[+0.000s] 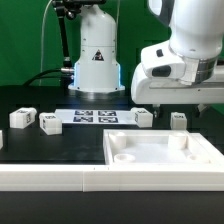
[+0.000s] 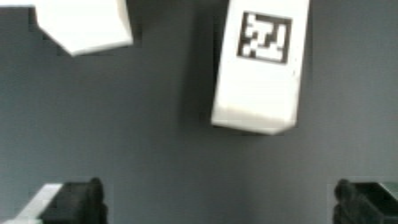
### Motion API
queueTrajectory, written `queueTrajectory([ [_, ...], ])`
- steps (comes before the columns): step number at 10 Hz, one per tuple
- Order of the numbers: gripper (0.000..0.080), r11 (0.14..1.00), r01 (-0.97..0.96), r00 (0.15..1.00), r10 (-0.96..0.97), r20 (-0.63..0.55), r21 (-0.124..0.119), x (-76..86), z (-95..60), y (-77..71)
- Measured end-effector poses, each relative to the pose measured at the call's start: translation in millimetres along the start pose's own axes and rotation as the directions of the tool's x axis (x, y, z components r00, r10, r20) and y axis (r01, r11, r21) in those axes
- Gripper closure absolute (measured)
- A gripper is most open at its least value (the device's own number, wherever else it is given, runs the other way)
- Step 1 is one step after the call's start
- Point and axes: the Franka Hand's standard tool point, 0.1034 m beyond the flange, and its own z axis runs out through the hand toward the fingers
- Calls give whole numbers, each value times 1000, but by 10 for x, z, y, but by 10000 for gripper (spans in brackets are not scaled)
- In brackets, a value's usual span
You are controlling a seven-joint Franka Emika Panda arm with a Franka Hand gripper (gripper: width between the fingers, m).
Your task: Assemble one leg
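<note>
Five small white legs lie on the dark table in the exterior view: three at its left and two at its right. My gripper hangs just above the two right ones. In the wrist view a leg with a marker tag lies lengthwise ahead of the gripper, and a second leg lies off to one side. The dark fingertips stand wide apart with only bare table between them. The gripper is open and empty.
The large flat white panel with recessed corners lies at the front on the exterior view's right. The marker board lies flat in the middle, behind it the robot's white base. A low white ledge runs along the front.
</note>
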Motion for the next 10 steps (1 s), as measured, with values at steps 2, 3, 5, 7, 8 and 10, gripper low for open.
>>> queueTrajectory([
  [2,150,1000,1,993,1,118,-11,-6,5,-45],
  [3,150,1000,-5,979,9,202,-23,-51,42,-53],
  [5,150,999,-3,947,14,322,-34,-66,159,-31],
  [7,150,999,-1,917,17,399,-41,-66,359,-27],
  [8,150,999,1,913,18,406,-45,-83,425,-46],
  [10,150,999,7,915,15,404,-53,-107,494,-86],
])
